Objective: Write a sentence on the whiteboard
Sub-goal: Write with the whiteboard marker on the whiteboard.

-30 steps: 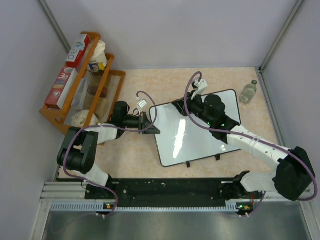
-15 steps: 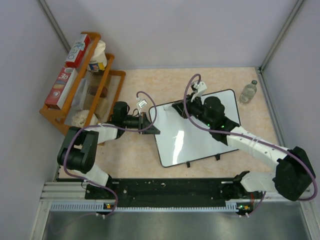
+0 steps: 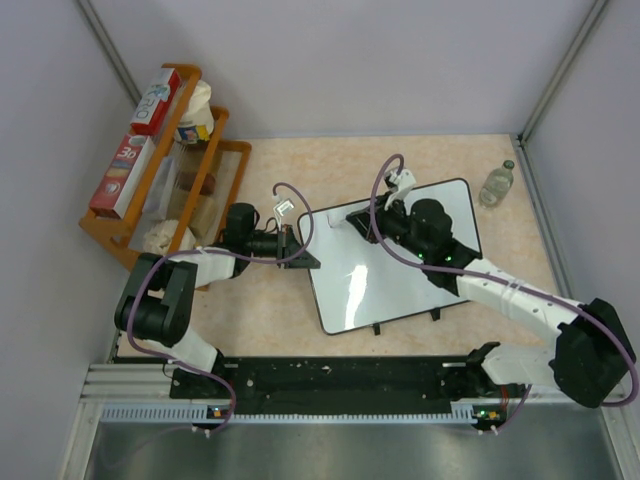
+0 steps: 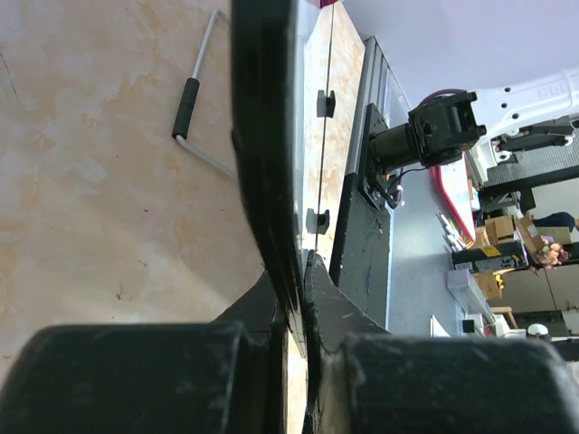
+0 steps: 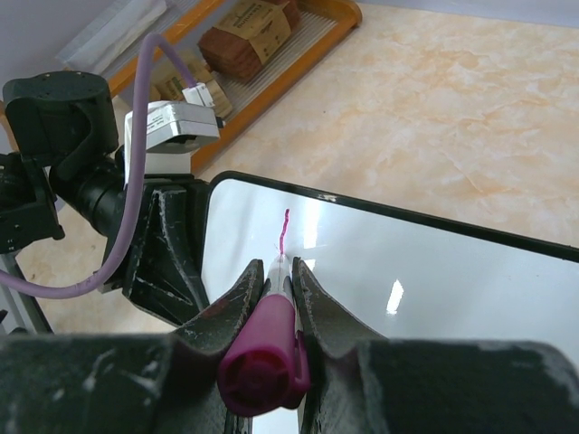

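Note:
The whiteboard [image 3: 400, 265] stands propped at a slant on the table with its glossy face up. My left gripper [image 3: 303, 252] is shut on the board's left edge. In the left wrist view the board [image 4: 267, 136] runs edge-on between the closed fingers of the left gripper [image 4: 298, 289]. My right gripper [image 5: 280, 264] is shut on a magenta marker [image 5: 264, 362], whose tip touches the whiteboard [image 5: 434, 289] near its upper left corner. Of the sentence, only one short pink stroke [image 5: 285, 231] shows, just beyond the tip. From above, the right gripper [image 3: 362, 224] hovers over that same corner.
A wooden rack [image 3: 165, 170] with boxes and packets stands at the back left, close to the left arm. A small clear bottle [image 3: 497, 184] stands at the back right by the wall. A wire stand is on the table behind the board.
The right gripper with the marker has slid a little nearer across the board's upper left corner. The left arm and the whiteboard have stayed put.

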You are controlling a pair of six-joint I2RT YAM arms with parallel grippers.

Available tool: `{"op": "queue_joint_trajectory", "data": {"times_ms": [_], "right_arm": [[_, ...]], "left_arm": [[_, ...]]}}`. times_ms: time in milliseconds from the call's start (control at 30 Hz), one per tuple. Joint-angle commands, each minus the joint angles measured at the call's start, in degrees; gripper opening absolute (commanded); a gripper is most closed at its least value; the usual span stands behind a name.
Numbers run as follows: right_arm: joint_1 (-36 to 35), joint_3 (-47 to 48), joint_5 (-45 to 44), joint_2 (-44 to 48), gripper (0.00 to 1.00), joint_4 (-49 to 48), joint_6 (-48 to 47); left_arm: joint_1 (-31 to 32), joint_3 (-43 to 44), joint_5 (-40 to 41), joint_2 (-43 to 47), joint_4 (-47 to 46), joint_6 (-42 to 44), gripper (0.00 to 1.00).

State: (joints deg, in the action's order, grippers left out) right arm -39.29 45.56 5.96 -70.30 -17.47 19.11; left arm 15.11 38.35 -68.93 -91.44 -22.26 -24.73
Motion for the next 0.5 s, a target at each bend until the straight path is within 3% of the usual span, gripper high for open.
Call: {"op": "queue_joint_trajectory", "data": {"times_ms": [0, 467], "right_arm": [[-0.79, -1.53, -0.42, 1.48, 0.00, 0.86, -0.75], [-1.32, -1.88, -0.16, 3.50, 0.00, 1.83, -0.83]], "left_arm": [[1.15, -1.78, 3.10, -1.20, -0.06, 10.76, 0.00], [1.15, -1.87, 3.80, -0.85, 0.38, 11.11, 0.00]]}}
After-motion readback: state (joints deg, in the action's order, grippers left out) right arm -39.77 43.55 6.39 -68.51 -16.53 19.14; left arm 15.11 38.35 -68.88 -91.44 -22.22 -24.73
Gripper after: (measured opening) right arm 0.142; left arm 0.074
